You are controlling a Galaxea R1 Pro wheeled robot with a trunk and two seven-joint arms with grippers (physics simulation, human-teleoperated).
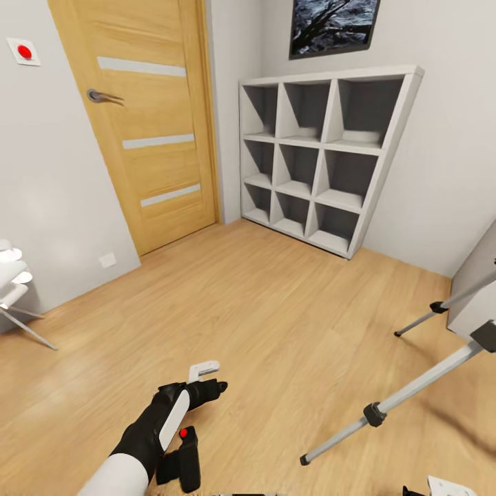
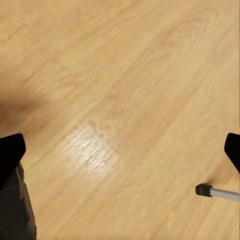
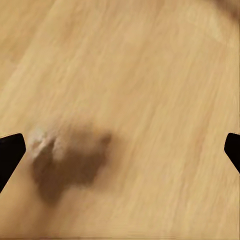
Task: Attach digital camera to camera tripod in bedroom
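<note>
The digital camera (image 1: 182,457), small, black and boxy with a red mark on top, sits low at the bottom of the head view beside my left forearm. A dark block at the frame's edge in the left wrist view (image 2: 17,212) may be the same camera. My left gripper (image 1: 210,379) is open just beyond it, over bare floor, holding nothing. Two silver legs of the camera tripod (image 1: 406,393) slant in from the right; its head is out of view. One black foot (image 2: 204,189) shows in the left wrist view. My right gripper (image 3: 120,150) hangs open over the wood floor.
An oak door (image 1: 148,124) stands shut at the back left. A white nine-cube shelf (image 1: 324,158) stands against the far wall under a dark poster (image 1: 334,24). A white object on thin legs (image 1: 12,279) is at the left edge, grey furniture (image 1: 479,282) at the right.
</note>
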